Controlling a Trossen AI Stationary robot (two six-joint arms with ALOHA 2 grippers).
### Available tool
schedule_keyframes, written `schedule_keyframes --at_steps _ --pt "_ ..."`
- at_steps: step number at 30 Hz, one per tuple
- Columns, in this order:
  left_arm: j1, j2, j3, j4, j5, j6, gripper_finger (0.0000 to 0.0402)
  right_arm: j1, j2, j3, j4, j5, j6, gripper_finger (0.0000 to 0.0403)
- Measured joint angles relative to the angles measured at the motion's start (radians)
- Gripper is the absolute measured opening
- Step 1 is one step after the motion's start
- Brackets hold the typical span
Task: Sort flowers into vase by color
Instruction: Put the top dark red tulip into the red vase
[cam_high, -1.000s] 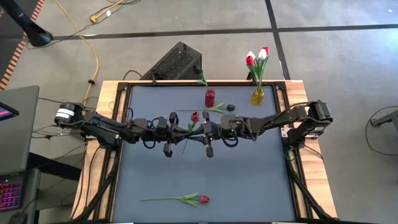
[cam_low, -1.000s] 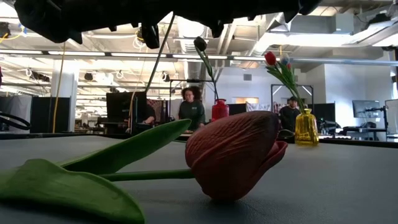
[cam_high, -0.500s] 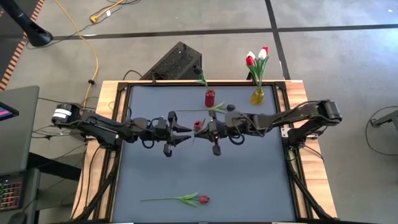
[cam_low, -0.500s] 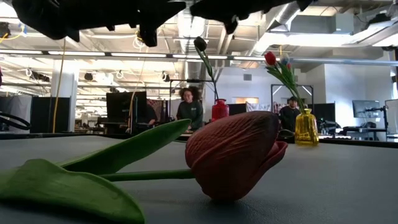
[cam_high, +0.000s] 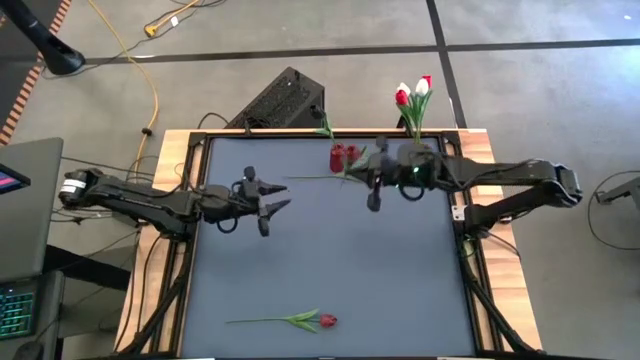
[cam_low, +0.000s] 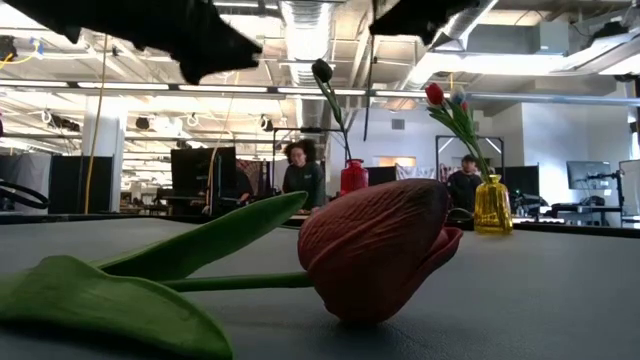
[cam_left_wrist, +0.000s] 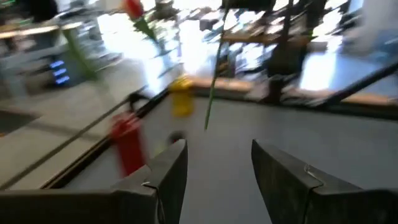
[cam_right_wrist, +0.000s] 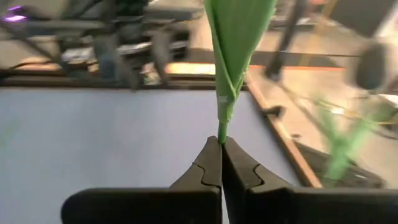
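Right end effector (cam_right_wrist: 221, 146) is closed on a red tulip's stem (cam_right_wrist: 222, 124), carrying it toward the vases; left end effector (cam_left_wrist: 214, 158) stands open, empty.

- My left gripper (cam_high: 282, 196) hovers over the table's (cam_high: 330, 260) left-centre, fingers spread, nothing between them.
- My right gripper (cam_high: 360, 165) is near the far edge beside the red vase (cam_high: 338, 157), with a red tulip (cam_high: 349, 153) at its tip.
- The yellow vase (cam_high: 414, 155) holds red and white tulips (cam_high: 411, 93).
- Another red tulip (cam_high: 327, 321) lies by the near edge.
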Motion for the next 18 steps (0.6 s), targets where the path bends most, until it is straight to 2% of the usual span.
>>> schedule_keyframes --at_steps 5,13,18 --pt "0.000 0.020 0.000 -0.027 -0.125 0.022 0.0169 -0.115 -0.038 -0.024 0.007 0.041 0.012 0.0023" --pt "0.000 0.043 0.000 -0.019 -0.130 0.050 0.0169 -0.255 0.039 -0.024 0.209 0.031 -0.002 0.0023" --pt "0.000 0.043 0.000 -0.024 -0.128 0.052 0.0169 -0.326 0.093 -0.024 0.230 -0.023 0.008 0.0023"
